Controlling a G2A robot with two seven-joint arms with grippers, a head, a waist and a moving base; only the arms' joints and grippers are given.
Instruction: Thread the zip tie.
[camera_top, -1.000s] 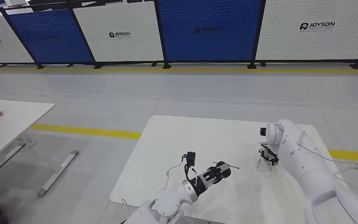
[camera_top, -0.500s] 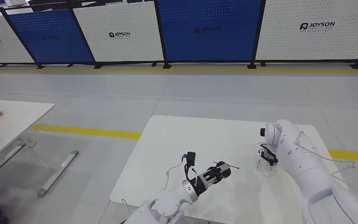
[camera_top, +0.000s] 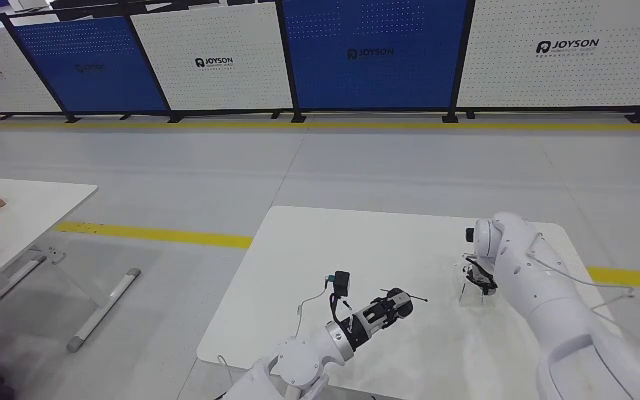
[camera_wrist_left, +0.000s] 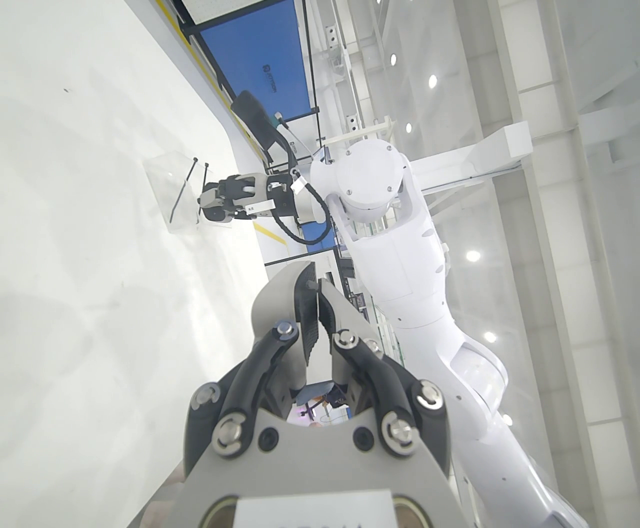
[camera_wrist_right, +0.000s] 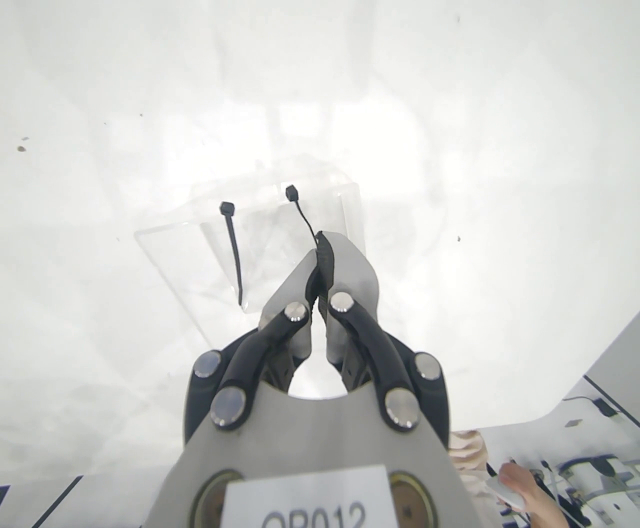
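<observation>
over the white table (camera_top: 330, 250), right gripper (camera_wrist_right: 320, 246) pinches one zip tie (camera_wrist_right: 301, 211).

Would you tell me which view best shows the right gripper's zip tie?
Right wrist view: the zip tie is close, pinched by the right gripper. Left wrist view shows it small; top view, barely.

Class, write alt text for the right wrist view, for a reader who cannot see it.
The right gripper is shut on the strap of a black zip tie, whose head sits over a clear holder on the white table. A second zip tie leans in the holder beside it.
</observation>
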